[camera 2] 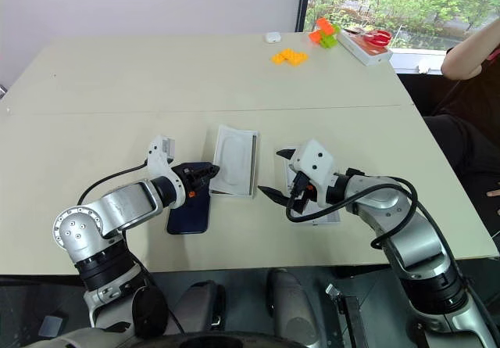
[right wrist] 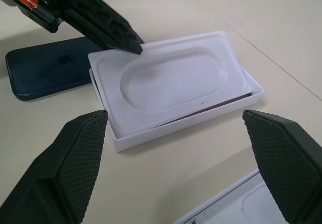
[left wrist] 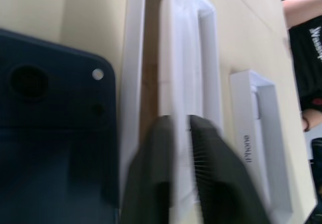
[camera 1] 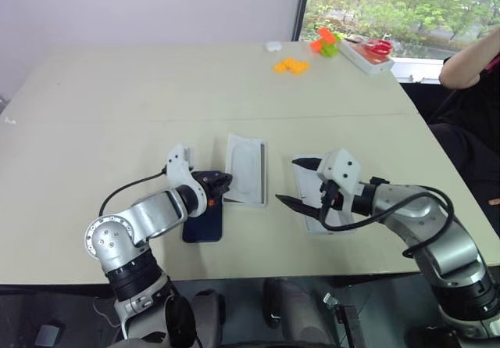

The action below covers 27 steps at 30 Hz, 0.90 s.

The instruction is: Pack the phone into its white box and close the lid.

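Left gripper (right wrist: 132,44) pinches the insert (right wrist: 168,80) — tilted atop the white box (right wrist: 201,116).
The phone (camera 1: 205,223) lies at the box's nine o'clock; right gripper (camera 1: 299,182) gapes wide over the lid (camera 1: 308,199).

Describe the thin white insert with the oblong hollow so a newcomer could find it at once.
On the beige table, look at the near edge between the two robot arms, where the dark blue phone lies flat. Just beside it sits the white box, and the moulded insert rests on top of that box, slightly askew. Unlike the lid farther right, it is thin, with a rounded-oblong hollow pressed into it.
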Each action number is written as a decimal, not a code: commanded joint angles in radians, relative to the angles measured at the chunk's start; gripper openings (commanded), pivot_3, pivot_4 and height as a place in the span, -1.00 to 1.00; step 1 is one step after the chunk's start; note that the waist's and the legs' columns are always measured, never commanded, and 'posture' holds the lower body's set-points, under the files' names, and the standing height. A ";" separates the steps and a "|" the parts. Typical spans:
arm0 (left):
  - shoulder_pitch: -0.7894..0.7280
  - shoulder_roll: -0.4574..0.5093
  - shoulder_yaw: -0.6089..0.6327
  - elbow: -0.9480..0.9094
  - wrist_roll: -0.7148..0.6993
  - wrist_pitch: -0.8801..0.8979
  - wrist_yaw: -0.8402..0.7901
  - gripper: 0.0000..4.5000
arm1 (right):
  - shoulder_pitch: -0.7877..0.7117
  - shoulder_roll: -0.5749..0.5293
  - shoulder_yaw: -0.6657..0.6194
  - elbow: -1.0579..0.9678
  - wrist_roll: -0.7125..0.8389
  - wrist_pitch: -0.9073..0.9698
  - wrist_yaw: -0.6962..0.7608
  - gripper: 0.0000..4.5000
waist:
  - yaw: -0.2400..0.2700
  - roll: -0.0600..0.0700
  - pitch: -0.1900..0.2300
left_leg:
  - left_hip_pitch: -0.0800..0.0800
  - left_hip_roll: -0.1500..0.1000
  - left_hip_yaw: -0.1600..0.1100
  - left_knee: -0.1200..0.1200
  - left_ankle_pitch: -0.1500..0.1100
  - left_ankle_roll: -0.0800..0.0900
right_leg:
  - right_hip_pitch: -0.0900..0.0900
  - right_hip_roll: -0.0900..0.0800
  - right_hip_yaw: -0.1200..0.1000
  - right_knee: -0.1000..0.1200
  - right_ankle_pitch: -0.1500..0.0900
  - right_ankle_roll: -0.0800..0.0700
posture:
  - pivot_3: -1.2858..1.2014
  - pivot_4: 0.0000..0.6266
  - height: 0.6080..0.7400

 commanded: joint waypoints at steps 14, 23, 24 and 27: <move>0.048 0.526 -0.232 -0.040 -0.428 -0.396 -0.112 0.94 | -0.034 0.014 -0.003 -0.015 0.005 -0.005 0.000 1.00 | 0.000 0.000 0.000 | 0.001 0.000 0.000 0.000 0.001 -0.002 | 0.000 -0.001 -0.001 0.000 0.001 -0.004 | 0.03 -0.52 0.98; 0.289 0.928 -0.284 -0.184 0.462 -0.783 -0.812 0.95 | -0.151 0.112 0.051 0.016 0.016 0.095 -0.050 0.65 | -0.009 0.002 0.002 | 0.003 0.001 0.003 -0.003 0.002 -0.003 | -0.004 0.001 0.001 -0.002 0.000 -0.004 | 0.03 -0.52 0.98; 0.333 0.952 -0.299 -0.187 0.525 -0.830 -0.898 0.95 | -0.176 0.133 0.068 0.025 0.014 0.118 -0.060 0.42 | -0.009 0.001 0.001 | 0.002 0.001 0.003 -0.003 0.002 -0.004 | -0.005 0.001 0.001 -0.002 0.000 -0.004 | 0.03 -0.52 0.98; 0.453 0.983 -0.316 -0.160 0.663 -0.953 -1.098 0.95 | -0.251 0.193 0.134 0.072 -0.015 0.185 -0.095 -0.23 | -0.006 0.002 0.002 | -0.001 0.002 0.004 -0.003 0.002 -0.004 | -0.009 0.001 0.001 -0.002 0.001 -0.006 | 0.03 -0.52 0.98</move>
